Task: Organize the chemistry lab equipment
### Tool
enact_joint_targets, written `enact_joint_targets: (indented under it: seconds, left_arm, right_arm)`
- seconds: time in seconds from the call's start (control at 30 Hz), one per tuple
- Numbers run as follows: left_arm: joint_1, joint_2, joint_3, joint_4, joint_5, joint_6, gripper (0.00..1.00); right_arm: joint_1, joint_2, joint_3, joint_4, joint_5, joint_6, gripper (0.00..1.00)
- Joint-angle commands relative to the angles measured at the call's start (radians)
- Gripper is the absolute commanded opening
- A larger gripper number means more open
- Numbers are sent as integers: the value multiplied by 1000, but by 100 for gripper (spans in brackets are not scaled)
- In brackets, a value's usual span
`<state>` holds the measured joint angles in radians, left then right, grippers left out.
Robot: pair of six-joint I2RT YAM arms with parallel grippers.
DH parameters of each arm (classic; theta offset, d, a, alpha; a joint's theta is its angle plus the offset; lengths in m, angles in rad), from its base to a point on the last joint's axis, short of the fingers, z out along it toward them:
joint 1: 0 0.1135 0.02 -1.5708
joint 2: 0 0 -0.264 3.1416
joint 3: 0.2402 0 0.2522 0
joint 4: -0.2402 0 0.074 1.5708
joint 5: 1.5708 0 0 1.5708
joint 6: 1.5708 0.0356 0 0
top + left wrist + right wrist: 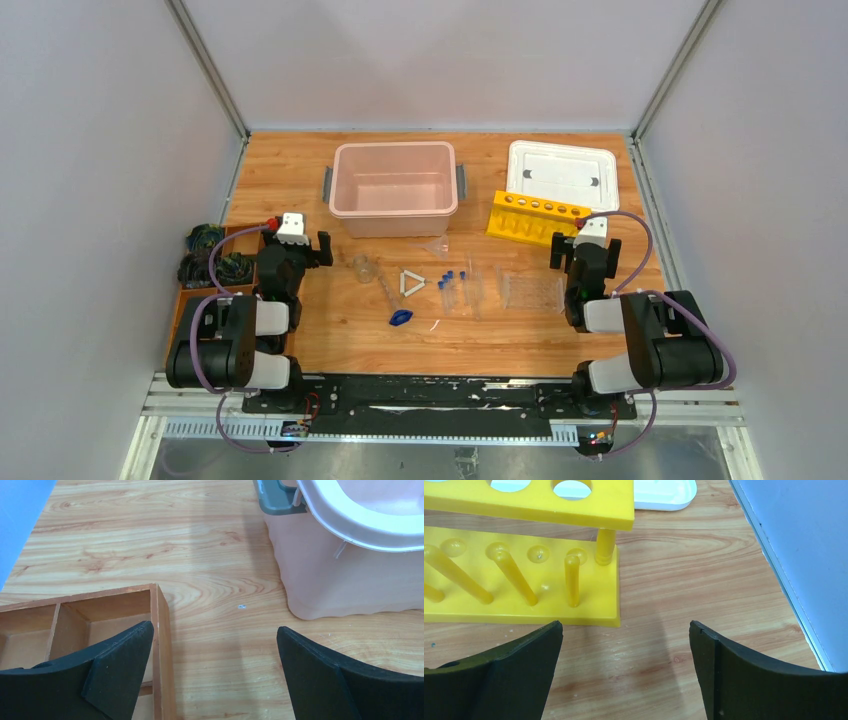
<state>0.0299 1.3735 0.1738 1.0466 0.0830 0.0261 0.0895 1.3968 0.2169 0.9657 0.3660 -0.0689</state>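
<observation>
In the top view the lab items lie mid-table: a clear beaker (pixel 363 266), a clear funnel (pixel 435 246), a white triangle (pixel 412 282), a clear measuring cylinder with a blue base (pixel 401 318), small blue-capped tubes (pixel 451 281), clear rods (pixel 474 287) and a clear tube rack (pixel 531 288). The yellow tube rack (pixel 536 218) stands at the back right and fills the upper left of the right wrist view (pixel 524 555). My left gripper (pixel 297 245) (pixel 215 635) is open and empty over bare wood left of the beaker. My right gripper (pixel 588 247) (pixel 625 630) is open and empty just right of the yellow rack.
A pink bin with grey handles (pixel 394 187) (pixel 350 570) stands at the back centre. A white lid (pixel 561 174) lies behind the yellow rack. A wooden compartment tray (pixel 205 275) (pixel 100 620) with cables sits at the left edge. Grey walls enclose the table.
</observation>
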Motion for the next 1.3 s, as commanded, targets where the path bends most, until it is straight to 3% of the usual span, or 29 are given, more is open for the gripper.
enact_joint_targets:
  seconds: [0.0, 0.37, 0.47, 0.57, 0.7, 0.77, 0.9, 1.0, 1.13, 1.2, 1.27]
  left_arm:
    - [-5, 1, 15, 45, -11, 3, 100]
    - [-5, -37, 9, 35, 7, 11, 100]
    - [-5, -159, 54, -164, -12, 15, 100]
    - [-5, -258, 139, -426, -24, 38, 100]
    - [-4, -375, 206, -643, -9, 46, 100]
    - [-4, -430, 246, -758, 11, 36, 100]
    - [-4, -468, 367, -989, 29, 15, 100]
    - [-4, -428, 499, -1183, 29, -6, 100]
    - [-3, -318, 700, -1449, 26, 26, 100]
    - [-2, -276, 788, -1542, 24, 47, 100]
    - [-1, -252, 833, -1606, 12, 51, 100]
  right_arm:
    - [-3, -7, 15, 25, 4, 9, 100]
    - [-1, -47, 22, 6, -9, -14, 100]
    - [19, -124, 76, -175, 79, 14, 100]
    - [18, -219, 198, -528, 154, 193, 100]
    - [24, -294, 376, -891, 63, 278, 100]
    - [24, -322, 433, -996, -6, 335, 100]
    - [14, -373, 487, -1076, -153, 531, 100]
    - [25, -383, 521, -1104, -344, 485, 100]
    - [204, -327, 607, -1192, -233, 433, 99]
    - [321, -269, 664, -1226, -163, 406, 90]
    - [400, -196, 717, -1253, -146, 407, 74]
